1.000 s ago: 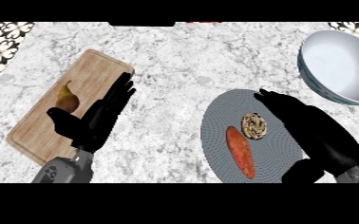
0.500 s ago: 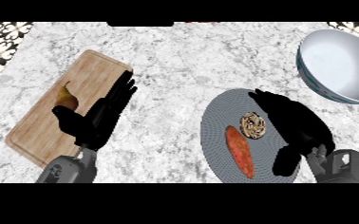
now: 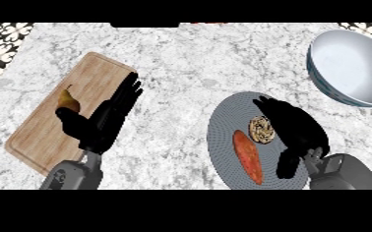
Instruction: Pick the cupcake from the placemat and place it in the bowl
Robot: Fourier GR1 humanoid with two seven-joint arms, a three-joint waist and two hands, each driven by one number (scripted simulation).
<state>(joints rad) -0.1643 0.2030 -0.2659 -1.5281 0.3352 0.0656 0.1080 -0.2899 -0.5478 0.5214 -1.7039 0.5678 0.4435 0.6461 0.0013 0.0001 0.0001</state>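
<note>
Marble counter, grey-white, seen from pretty much straight above. Right hand hangs over the right side of the round grey placemat, fingers spread and a bit bent, thumb sticking out toward the near edge, and it's not pinching anything as far as I can see. The cupcake sits on the mat just left of the palm, under the reach of the fingers; touching or not, can't tell. So I'd call this the reach, grab not made yet. Next it needs fingers and thumb closing round the cupcake without nudging the long orange thing lying right beside it, then a lift and a carry to the bowl, well apart at the far right. Left hand rests flat and open over the cutting board by a pear
</note>
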